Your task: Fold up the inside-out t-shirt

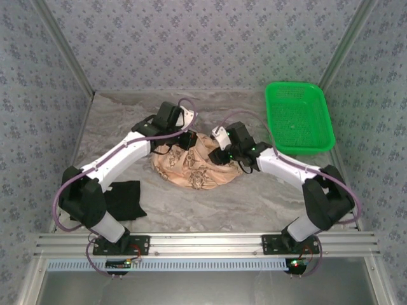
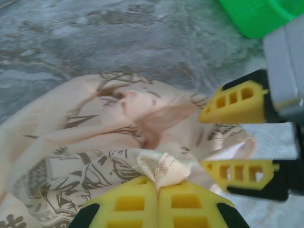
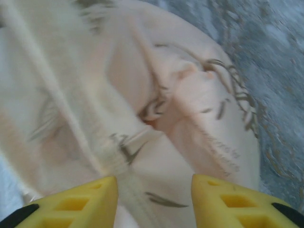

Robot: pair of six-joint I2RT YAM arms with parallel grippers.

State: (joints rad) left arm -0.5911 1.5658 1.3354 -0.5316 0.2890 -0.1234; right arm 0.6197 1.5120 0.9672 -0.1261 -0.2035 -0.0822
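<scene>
This is a robotics lab test cell. Two white-and-black jointed robot arms are bolted to a silver aluminium rail at the near edge of a grey marble-patterned worktop. Metal-framed wall panels with a blue-grey floral pattern box it in.

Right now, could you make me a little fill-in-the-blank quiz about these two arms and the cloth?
1. The left gripper is ____ on a fold of the t-shirt.
2. The right gripper, over the same shirt, is not shut but ____.
3. The tray at the far right is ____ in colour.
4. The folded garment lying apart from the t-shirt is ____.
Missing words: shut; open; green; black.
</scene>
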